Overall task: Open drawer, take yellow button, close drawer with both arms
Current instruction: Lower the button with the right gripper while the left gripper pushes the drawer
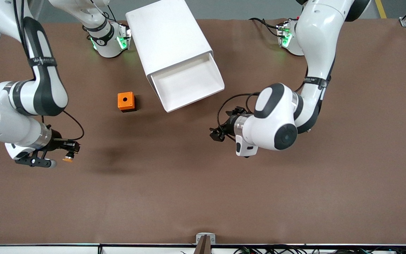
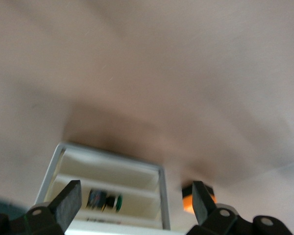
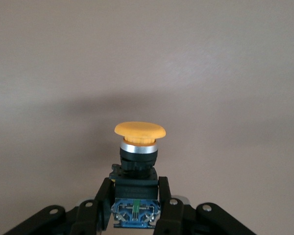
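Drawer [image 1: 189,83] stands pulled out; the right hand [image 1: 69,152] clamps the button [image 1: 68,159] above bare worktop [image 1: 203,190]. Left hand [image 1: 217,134] hovers open near the drawer. Closing remains.

1. The table [image 1: 203,197] has a plain brown top that runs across the whole front view.
2. A white cabinet [image 1: 167,35] stands on it, between the 2 arm bases, turned at a slant to the table's edges.
3. An orange cube with a hole [image 1: 125,101] sits on the brown surface just beside the cabinet, toward the right arm's end of the table and a little nearer the front camera.
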